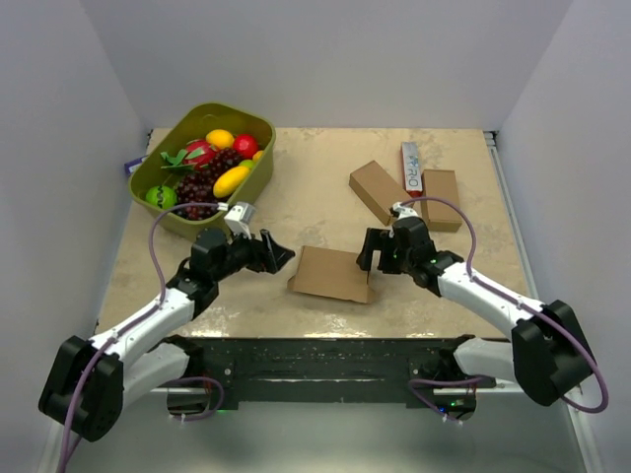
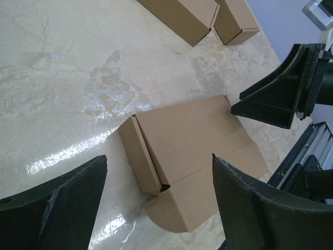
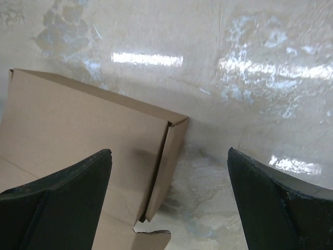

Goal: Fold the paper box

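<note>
Paper box (image 1: 330, 274): it lies flat on the table (image 1: 315, 187), close to the middle of the near edge and between my two grippers.
Box, closer look: in the left wrist view its broad brown panel faces up with a crease running across it. A narrow side wall stands along one long side, and a rounded flap sticks out at one end, low on the table.
Box corner: in the right wrist view one side wall gapes a little from the top panel at the corner.
My left gripper (image 1: 281, 253): its fingers are spread wide and hold nothing. It hangs just off the box's left edge and points toward it.
My right gripper (image 1: 375, 258): it is also spread wide and holds nothing. It sits just beside the box's right edge, and I cannot tell whether a fingertip touches the cardboard.
Far left corner: a green bin (image 1: 264, 163) sits here, filled with toy fruit (image 1: 212, 163).
Far right part of the table: two plain brown boxes (image 1: 380, 189) lie with a white-and-red carton (image 1: 411, 168) between them, just beyond my right gripper.
</note>
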Available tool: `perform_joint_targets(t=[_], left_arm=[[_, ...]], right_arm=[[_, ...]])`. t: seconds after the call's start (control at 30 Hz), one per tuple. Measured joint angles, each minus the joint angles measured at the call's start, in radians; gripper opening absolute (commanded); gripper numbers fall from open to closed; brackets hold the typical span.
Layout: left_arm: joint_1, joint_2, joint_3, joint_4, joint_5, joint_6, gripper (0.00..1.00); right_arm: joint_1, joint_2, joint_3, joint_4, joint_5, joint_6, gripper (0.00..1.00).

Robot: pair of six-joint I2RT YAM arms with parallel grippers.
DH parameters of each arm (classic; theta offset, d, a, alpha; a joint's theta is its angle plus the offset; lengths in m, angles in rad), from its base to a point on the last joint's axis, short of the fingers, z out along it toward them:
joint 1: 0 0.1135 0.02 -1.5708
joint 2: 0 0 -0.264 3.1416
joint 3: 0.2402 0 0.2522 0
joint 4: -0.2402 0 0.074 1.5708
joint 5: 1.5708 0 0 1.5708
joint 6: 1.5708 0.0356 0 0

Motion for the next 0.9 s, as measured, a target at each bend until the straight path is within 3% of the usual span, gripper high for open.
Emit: perform_joint_targets(t=[0.13, 0.27, 0.37, 0.63, 0.83, 0.9], left_arm=[[0.0, -0.041, -0.002, -0.06, -0.024, -0.002, 0.88], [0.001, -0.064, -0.002, -0.103, -0.034, -0.002, 0.88], [0.001, -0.074, -0.002, -0.121, -0.04, -0.002, 0.88], [0.002, -0.056, -0.02, -0.117, -0.04, -0.002, 0.87], [0.005, -0.01, -0.043, -0.073, -0.011, -0.003, 0.87], [0.005, 0.008, -0.049, -0.049, 0.003, -0.004, 0.87]], right_arm=[[-0.026, 0.004, -0.045, 0.05, -0.064, 0.034, 0.9], [-0.038, 0.029, -0.105, 0.134, -0.139, 0.075, 0.69], [-0.04, 0.056, -0.127, 0.197, -0.188, 0.109, 0.59], [-0.041, -0.008, -0.204, 0.272, -0.183, 0.174, 0.34], [-0.051, -0.039, -0.245, 0.328, -0.183, 0.21, 0.02], [-0.058, -0.041, -0.257, 0.349, -0.185, 0.216, 0.0]])
